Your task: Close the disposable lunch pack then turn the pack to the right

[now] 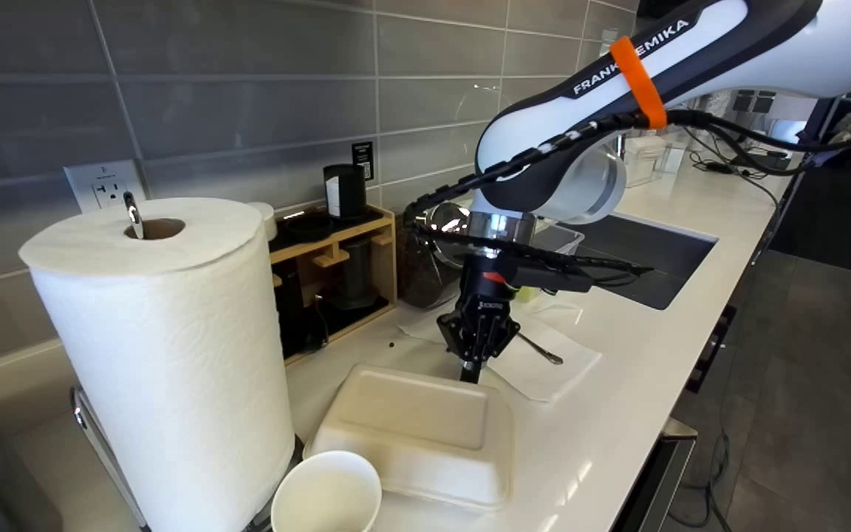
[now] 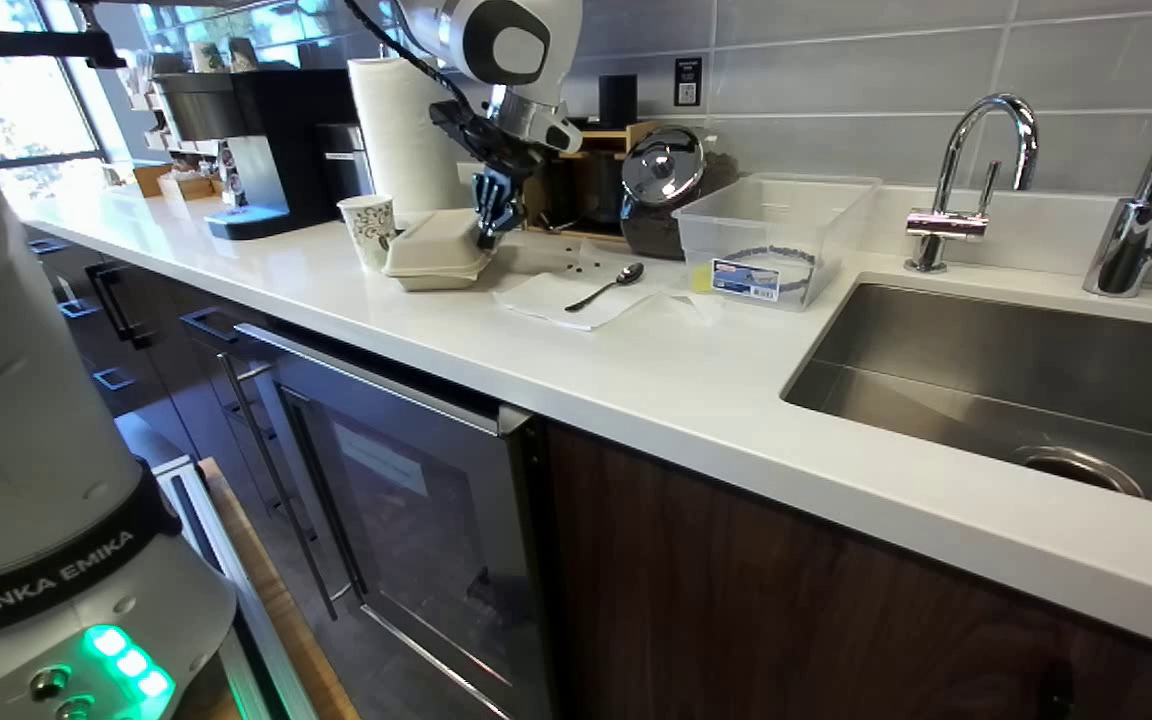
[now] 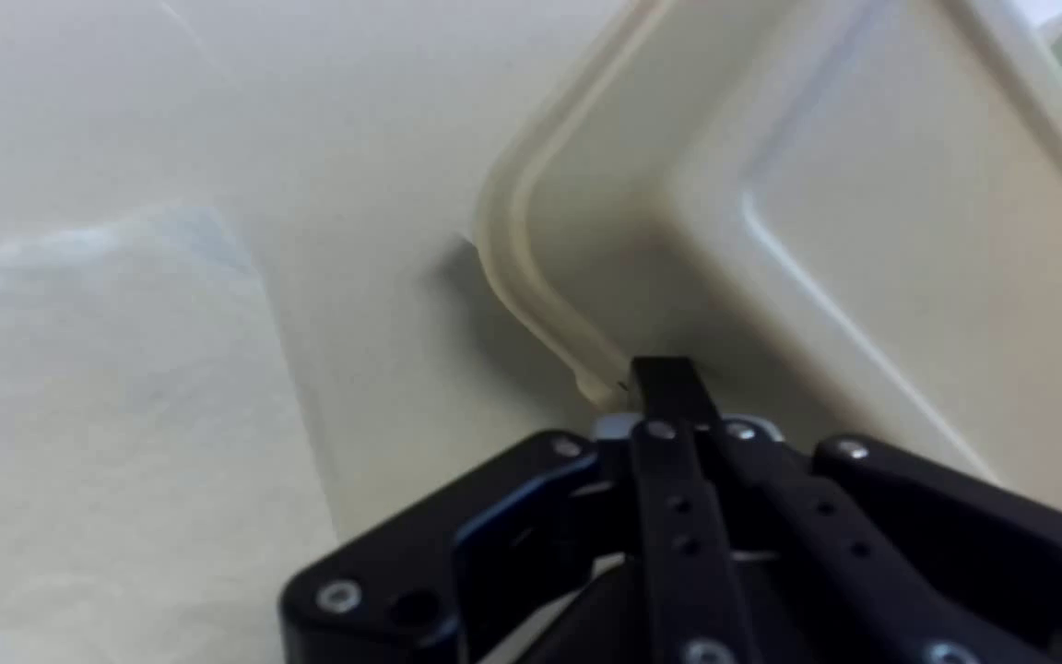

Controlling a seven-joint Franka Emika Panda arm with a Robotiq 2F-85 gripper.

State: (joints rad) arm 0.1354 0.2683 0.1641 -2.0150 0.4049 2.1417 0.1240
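The disposable lunch pack is a pale hinged box with its lid down on the white counter; it also shows in an exterior view. Its inside is hidden. In the wrist view the pack fills the right side, with its rim and one rounded corner visible. My gripper points down at the pack's edge on the napkin side; it also shows in an exterior view. In the wrist view my gripper has its fingers together, overlapping the pack's rim and side wall. I see nothing held between the fingertips.
A white paper cup and a paper-towel roll stand close beside the pack. A napkin with a spoon lies on the gripper's other side. A wooden rack, clear tub and sink are further along.
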